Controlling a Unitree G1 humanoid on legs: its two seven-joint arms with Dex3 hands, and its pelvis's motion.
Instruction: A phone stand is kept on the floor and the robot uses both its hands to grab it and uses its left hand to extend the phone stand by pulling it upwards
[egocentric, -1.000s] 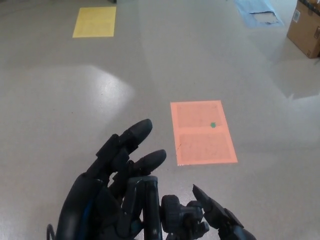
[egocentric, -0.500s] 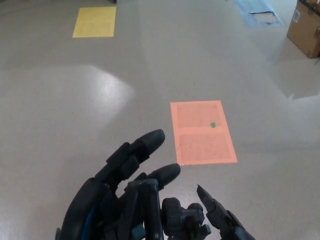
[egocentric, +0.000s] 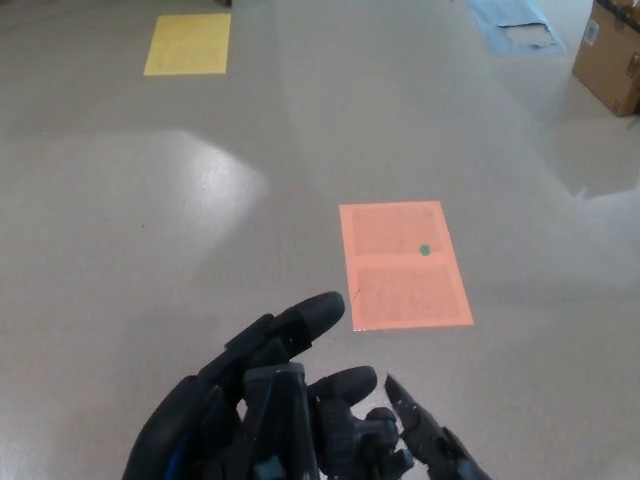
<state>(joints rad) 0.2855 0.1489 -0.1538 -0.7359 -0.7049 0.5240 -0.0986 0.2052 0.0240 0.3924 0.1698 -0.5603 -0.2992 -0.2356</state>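
The black phone stand's head (egocentric: 278, 420) rises at the bottom edge of the head view, a flat upright bracket with a round knob (egocentric: 358, 438) to its right. My left hand (egocentric: 235, 400) comes in from the lower left and wraps behind the bracket. Its fingers (egocentric: 300, 325) are spread and reach past the stand without closing on it, so the hand is open. Only a dark pointed part of my right hand (egocentric: 425, 440) shows just right of the knob. The stand's pole and base are hidden below the frame.
An orange rectangle (egocentric: 402, 265) with a small green dot (egocentric: 424, 250) is marked on the grey floor ahead. A yellow rectangle (egocentric: 187, 43) lies far left, a blue sheet (egocentric: 515, 25) far right, and a cardboard box (egocentric: 610, 55) at the top right corner.
My left hand's fingers have sunk lower and swung right, curling closer over the stand's head. The right hand has barely moved.
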